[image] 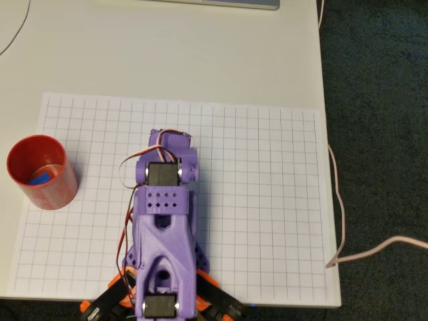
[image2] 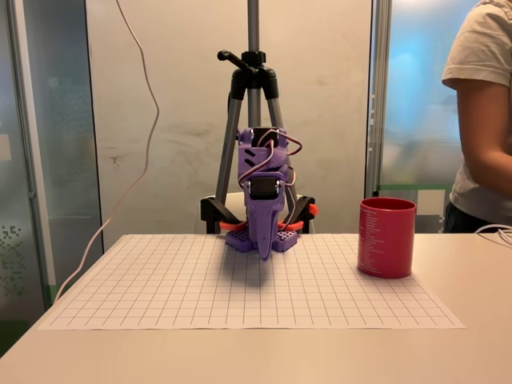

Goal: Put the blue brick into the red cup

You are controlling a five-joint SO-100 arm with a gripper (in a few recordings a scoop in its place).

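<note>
The red cup (image: 52, 192) stands at the left edge of the grid sheet in the overhead view, and at the right (image2: 386, 238) in the fixed view. Inside it lies the blue brick (image: 41, 178), on the cup's floor. The purple arm (image: 166, 221) is folded back over its base near the sheet's front edge, well away from the cup. In the fixed view my gripper (image2: 266, 251) slants down just above the sheet, its fingers tapering together to one tip with nothing between them.
A white grid sheet (image: 267, 200) covers the table. A pinkish cable (image: 338, 200) runs along the table's right edge. Behind the arm stands a tripod (image2: 253, 96), and a person (image2: 480, 112) stands beside the table at the right. A grey device edge (image: 227, 3) lies at the back.
</note>
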